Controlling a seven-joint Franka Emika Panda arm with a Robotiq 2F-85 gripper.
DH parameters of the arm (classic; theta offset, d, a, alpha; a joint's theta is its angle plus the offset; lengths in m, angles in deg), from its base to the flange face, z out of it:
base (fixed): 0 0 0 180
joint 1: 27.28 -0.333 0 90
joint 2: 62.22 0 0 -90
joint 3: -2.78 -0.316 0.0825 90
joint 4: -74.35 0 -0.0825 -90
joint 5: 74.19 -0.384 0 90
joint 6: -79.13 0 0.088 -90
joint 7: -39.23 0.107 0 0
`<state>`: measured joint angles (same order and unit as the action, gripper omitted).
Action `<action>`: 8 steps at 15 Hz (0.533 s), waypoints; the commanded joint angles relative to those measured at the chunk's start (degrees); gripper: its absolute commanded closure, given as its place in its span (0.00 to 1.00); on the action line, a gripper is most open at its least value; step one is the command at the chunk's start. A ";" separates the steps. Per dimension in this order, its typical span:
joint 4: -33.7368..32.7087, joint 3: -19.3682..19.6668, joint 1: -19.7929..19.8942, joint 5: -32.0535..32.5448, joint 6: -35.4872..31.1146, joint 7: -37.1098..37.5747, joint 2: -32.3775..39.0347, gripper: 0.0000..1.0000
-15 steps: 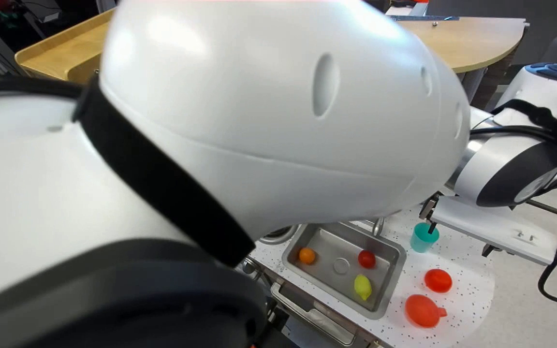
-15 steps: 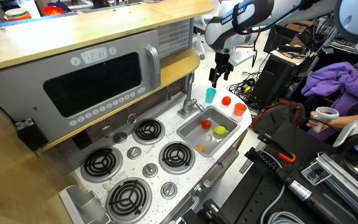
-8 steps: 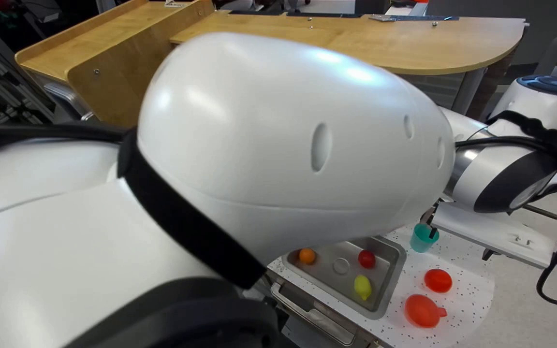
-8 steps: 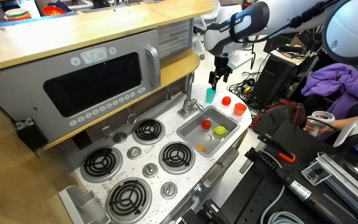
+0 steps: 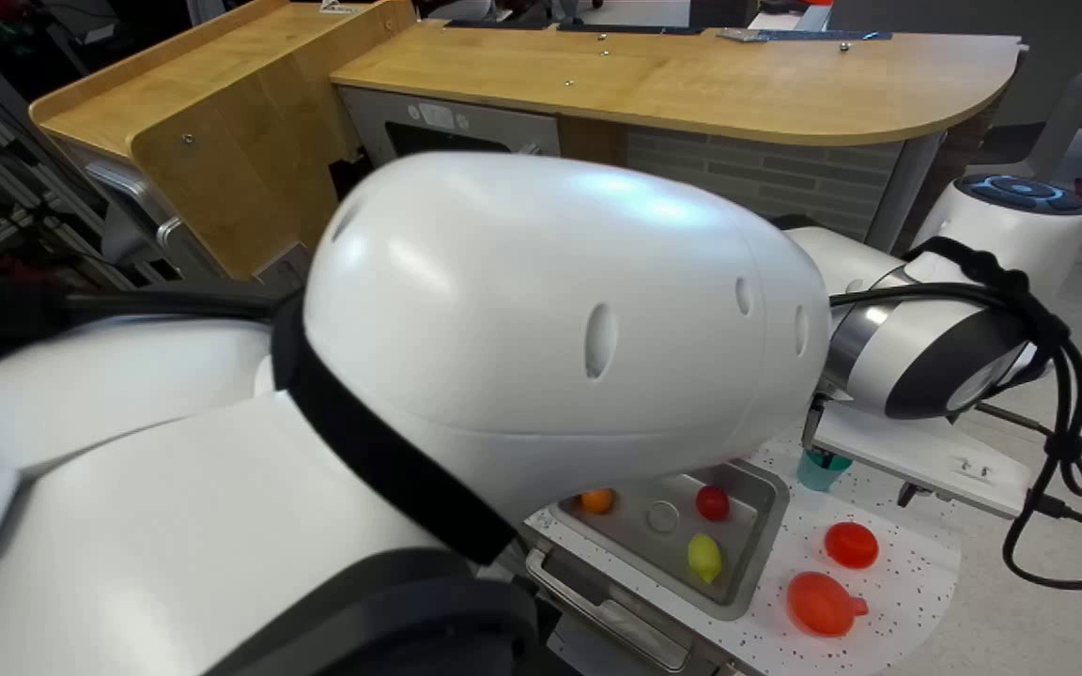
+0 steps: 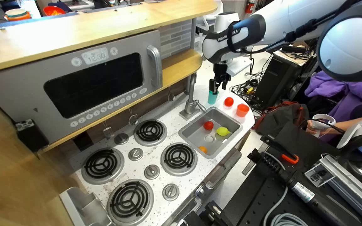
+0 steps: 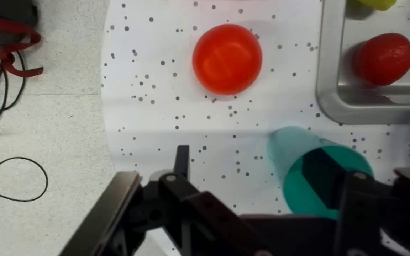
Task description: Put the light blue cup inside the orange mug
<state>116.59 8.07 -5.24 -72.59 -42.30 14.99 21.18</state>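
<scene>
Cup (image 7: 294,170) upright on counter (image 7: 155,142); in exterior view mug (image 5: 821,604) at six o'clock of it. Gripper (image 7: 251,169) jaws spread: one finger (image 7: 319,170) at cup mouth, other outside, three o'clock. We judge: placed so for pinching wall between.

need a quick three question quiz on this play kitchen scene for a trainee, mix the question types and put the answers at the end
1. True or false: the gripper is open.

2. In both exterior views, what sits on the countertop between the light blue cup and the orange mug?

3. Which of these lies in the sink?
A. the light blue cup
B. the orange mug
C. the yellow lemon

Key:
1. True
2. The smaller red-orange piece
3. C
</scene>
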 commanded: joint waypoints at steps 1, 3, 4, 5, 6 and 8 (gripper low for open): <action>-1.11 0.50 -0.69 2.24 0.91 0.64 0.50 0.51; -1.60 0.32 -0.92 2.76 1.08 0.13 0.55 0.66; -1.93 0.11 -1.06 2.94 1.34 -0.29 0.54 0.73; -2.29 -0.04 -1.24 3.01 1.63 -0.66 0.53 0.81; -2.99 -0.13 -1.49 3.00 1.99 -0.78 0.52 0.88; -4.61 -0.49 -1.52 2.43 2.94 -0.56 0.50 1.00</action>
<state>114.96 8.07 -6.52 -70.98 -41.97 14.71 21.68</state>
